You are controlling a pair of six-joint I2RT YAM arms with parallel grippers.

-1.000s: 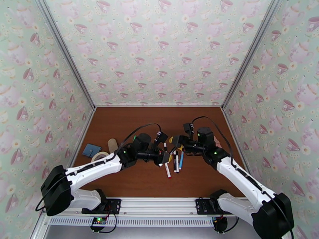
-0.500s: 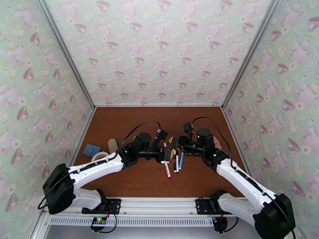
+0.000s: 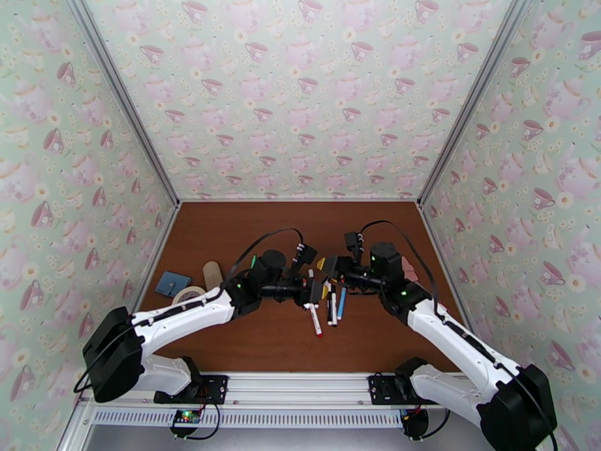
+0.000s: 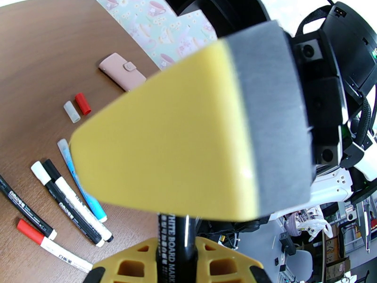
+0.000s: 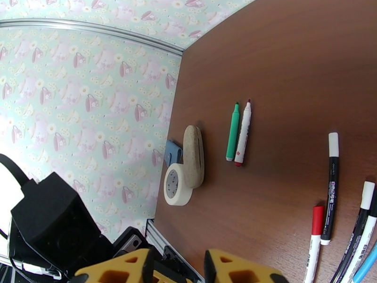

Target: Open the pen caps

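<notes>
Teacup wallpaper point(image 3: 300, 107) lines three walls around a smooth brown wood-grain table point(image 3: 248, 234). The left gripper point(image 4: 178, 266), yellow ribbed plastic, is clamped on a glossy black pen point(image 4: 176, 229) held above the table at its middle. The pen's upper end is hidden behind the right gripper's wedge-shaped pad point(image 4: 188, 137), yellow foam backed with grey. The right gripper point(image 5: 178, 269) shows a narrow gap at its finger bases; I cannot tell whether it grips the pen. Below lie slim loose pens point(image 4: 70, 203) in a fan, a stubby white cap point(image 4: 71, 112) beside a red cap point(image 4: 83, 103), and a pink wallet point(image 4: 121, 71). Further left, a green pen point(image 5: 232, 132) lies by a beige lump point(image 5: 193, 156) touching a tape roll point(image 5: 177, 184).
</notes>
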